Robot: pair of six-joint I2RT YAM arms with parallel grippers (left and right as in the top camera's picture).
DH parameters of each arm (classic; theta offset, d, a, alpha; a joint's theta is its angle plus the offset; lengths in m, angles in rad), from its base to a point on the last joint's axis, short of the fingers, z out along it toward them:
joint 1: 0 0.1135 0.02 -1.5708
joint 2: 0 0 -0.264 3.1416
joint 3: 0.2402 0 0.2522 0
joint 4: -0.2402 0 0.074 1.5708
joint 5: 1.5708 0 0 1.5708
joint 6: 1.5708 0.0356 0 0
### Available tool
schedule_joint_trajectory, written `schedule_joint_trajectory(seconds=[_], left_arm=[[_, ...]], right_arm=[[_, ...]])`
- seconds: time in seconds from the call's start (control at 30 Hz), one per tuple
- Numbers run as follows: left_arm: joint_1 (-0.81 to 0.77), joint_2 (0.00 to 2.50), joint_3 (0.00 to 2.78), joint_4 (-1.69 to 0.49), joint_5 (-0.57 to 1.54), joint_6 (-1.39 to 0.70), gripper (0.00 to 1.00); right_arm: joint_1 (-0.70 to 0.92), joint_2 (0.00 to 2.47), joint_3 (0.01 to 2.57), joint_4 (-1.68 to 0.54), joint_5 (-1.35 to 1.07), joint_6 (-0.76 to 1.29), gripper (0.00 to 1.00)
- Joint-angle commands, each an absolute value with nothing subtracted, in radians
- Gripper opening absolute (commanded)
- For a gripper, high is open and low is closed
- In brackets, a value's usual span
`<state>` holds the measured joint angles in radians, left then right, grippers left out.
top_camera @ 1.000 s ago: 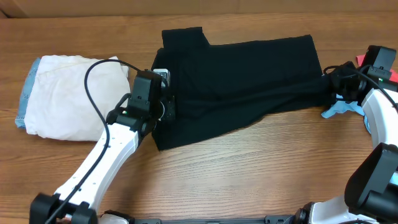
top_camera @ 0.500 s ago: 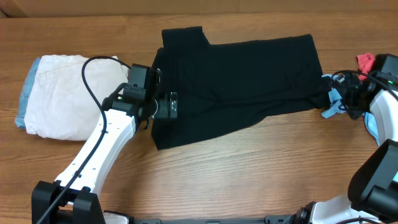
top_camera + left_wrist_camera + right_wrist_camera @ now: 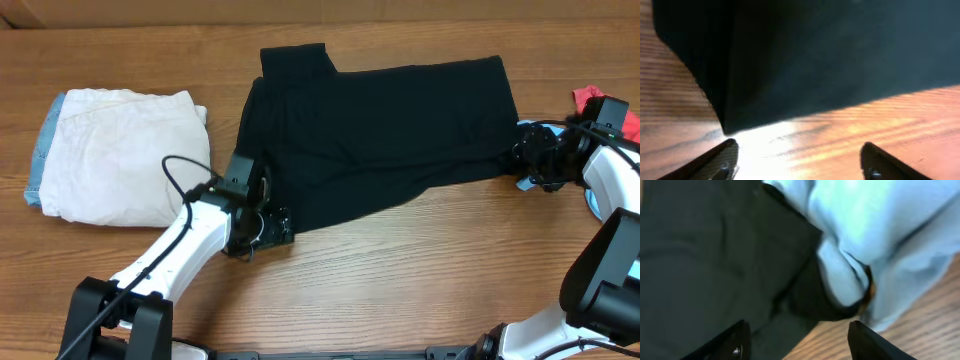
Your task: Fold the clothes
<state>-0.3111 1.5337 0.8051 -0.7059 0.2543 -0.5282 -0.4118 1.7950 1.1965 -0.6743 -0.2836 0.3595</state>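
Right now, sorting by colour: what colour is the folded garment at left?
The folded garment is cream; clearest in overhead view.

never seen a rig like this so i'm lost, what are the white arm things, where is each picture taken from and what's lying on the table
Those are two robot arms, each ending in a two-finger gripper. The wide picture is from a camera above the table; the close-ups are from a camera on each wrist. Lying there: a spread black T-shirt, a folded cream garment, and at the right edge a light blue cloth and a red cloth. The left gripper is open at the shirt's corner, the right gripper open at its other end; neither seems to hold anything.
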Motion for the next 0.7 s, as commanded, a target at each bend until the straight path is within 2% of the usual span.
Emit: schedule_joint_trajectory(seconds=[0.0,0.1,0.13,0.17,0.2,0.3,0.4,0.53,0.67], left_arm=[[-0.313,1.532,0.745,-0.633,0.180,-0.695,0.72],[-0.313,1.532,0.738,-0.616,0.086,-0.791,0.48],[-0.313,1.532,0.738,-0.613,0.068,-0.794,0.33],[-0.313,1.532,0.738,-0.620,0.058,-0.793,0.07],[-0.312,1.531,0.738,-0.637,0.054,-0.793,0.04],[-0.281,1.531,0.739,-0.772,0.011,-0.803,0.04],[-0.164,1.520,0.739,-0.891,-0.033,-0.806,0.04],[-0.035,1.493,0.747,-0.867,0.006,-0.727,0.04],[0.009,1.489,0.754,-0.805,0.076,-0.642,0.04]], right_arm=[[-0.415,1.790,1.195,-0.671,-0.325,0.327,0.66],[-0.415,1.790,1.195,-0.667,-0.352,0.310,0.67],[-0.415,1.790,1.195,-0.667,-0.355,0.309,0.67],[-0.415,1.790,1.195,-0.670,-0.354,0.309,0.67],[-0.415,1.790,1.195,-0.673,-0.354,0.309,0.67],[-0.415,1.790,1.195,-0.678,-0.353,0.309,0.68],[-0.415,1.790,1.195,-0.673,-0.353,0.310,0.66],[-0.414,1.790,1.194,-0.612,-0.353,0.310,0.64],[-0.410,1.805,1.194,-0.512,-0.353,0.314,0.48]])
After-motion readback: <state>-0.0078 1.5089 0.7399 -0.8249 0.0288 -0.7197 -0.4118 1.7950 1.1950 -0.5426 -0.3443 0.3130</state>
